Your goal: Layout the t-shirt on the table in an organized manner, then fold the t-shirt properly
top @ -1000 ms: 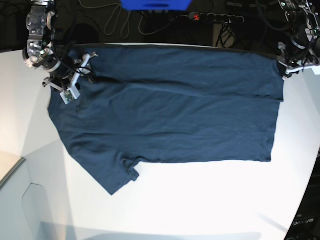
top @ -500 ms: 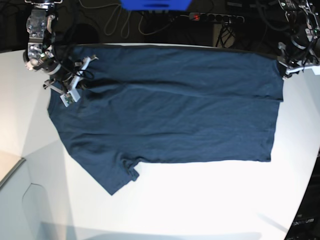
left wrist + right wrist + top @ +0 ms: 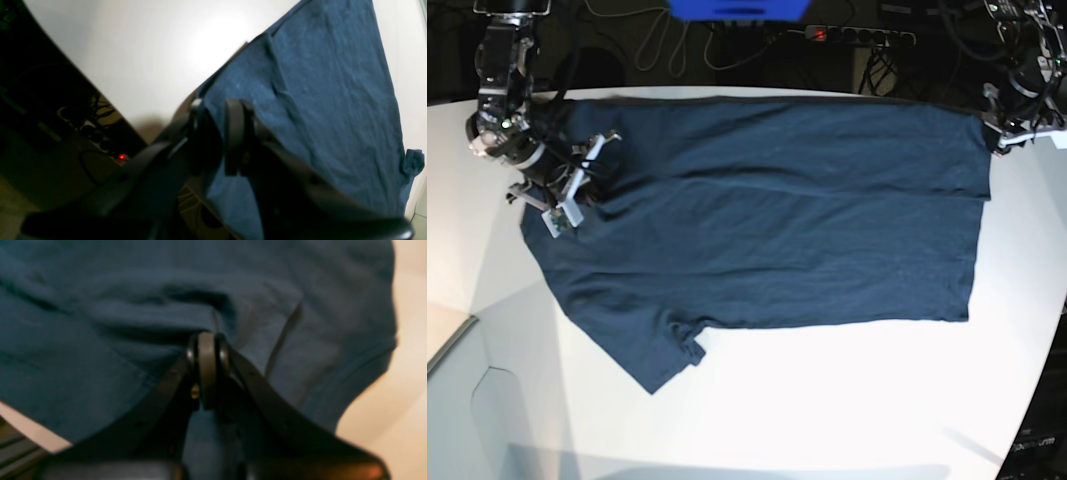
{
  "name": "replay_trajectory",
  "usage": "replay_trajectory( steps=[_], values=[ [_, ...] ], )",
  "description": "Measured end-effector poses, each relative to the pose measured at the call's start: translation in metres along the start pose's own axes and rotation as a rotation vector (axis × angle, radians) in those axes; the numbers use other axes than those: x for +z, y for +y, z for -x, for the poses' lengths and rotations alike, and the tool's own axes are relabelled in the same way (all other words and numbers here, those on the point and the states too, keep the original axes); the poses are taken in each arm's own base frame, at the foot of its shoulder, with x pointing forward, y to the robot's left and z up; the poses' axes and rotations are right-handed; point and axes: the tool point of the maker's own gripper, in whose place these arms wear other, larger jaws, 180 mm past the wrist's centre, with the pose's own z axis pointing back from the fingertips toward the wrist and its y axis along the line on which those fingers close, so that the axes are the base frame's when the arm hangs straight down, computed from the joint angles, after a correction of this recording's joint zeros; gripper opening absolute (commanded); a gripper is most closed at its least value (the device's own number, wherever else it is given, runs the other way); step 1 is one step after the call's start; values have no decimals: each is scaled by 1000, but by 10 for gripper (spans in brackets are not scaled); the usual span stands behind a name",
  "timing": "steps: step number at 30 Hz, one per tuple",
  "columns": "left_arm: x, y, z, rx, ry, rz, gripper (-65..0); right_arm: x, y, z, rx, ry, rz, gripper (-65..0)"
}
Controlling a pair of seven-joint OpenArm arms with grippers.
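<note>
The dark navy t-shirt (image 3: 767,210) lies spread across the white table (image 3: 827,400), with one short sleeve pointing toward the front left. At the shirt's left end, my right gripper (image 3: 592,180) is shut on a bunched fold of the cloth. The right wrist view shows that gripper (image 3: 207,340) with its fingers pressed together and the t-shirt (image 3: 100,306) puckered at the tips. My left gripper (image 3: 992,135) holds the far right corner. Seen from the left wrist, this gripper (image 3: 213,133) has the t-shirt (image 3: 327,83) edge between its fingers, over the table (image 3: 150,50) edge.
Behind the table's back edge lie a power strip (image 3: 857,35) with a red light, some cables and a blue object (image 3: 737,10). A grey panel (image 3: 447,340) sits at the table's front left. Bare white tabletop stretches in front of the shirt.
My right gripper has shut on the cloth and shifted slightly left and toward the front, tugging that end of the shirt with it. The left gripper has stayed put.
</note>
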Motion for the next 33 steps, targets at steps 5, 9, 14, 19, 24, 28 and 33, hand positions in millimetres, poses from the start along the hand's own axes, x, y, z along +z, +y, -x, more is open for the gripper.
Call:
replay_trajectory(
  steps=[5,9,14,19,24,28,33],
  values=[
    [0,0,0,1,0,0,-545,-3,-7,-16,10,-32,13,-650],
    [0,0,0,0,0,0,-545,-3,-8,-18,13,-32,16,-650],
    [0,-1,0,1,-1,1,-545,-7,-11,-27,5,-58,15,-650],
    [0,-1,-1,1,-5,1,-544,-18,-12,-11,-25,-4,-1,-647],
    [-1,-1,-1,1,-5,2,-543,-24,-14,-7,-42,5,-8,-457],
    [-2,-5,-3,4,-9,10,-543,-19,-15,-9,-28,5,5,-328],
    [-4,-8,-5,5,-14,17,-542,18,-52,-35,-40,-111,138,-314]
  ],
)
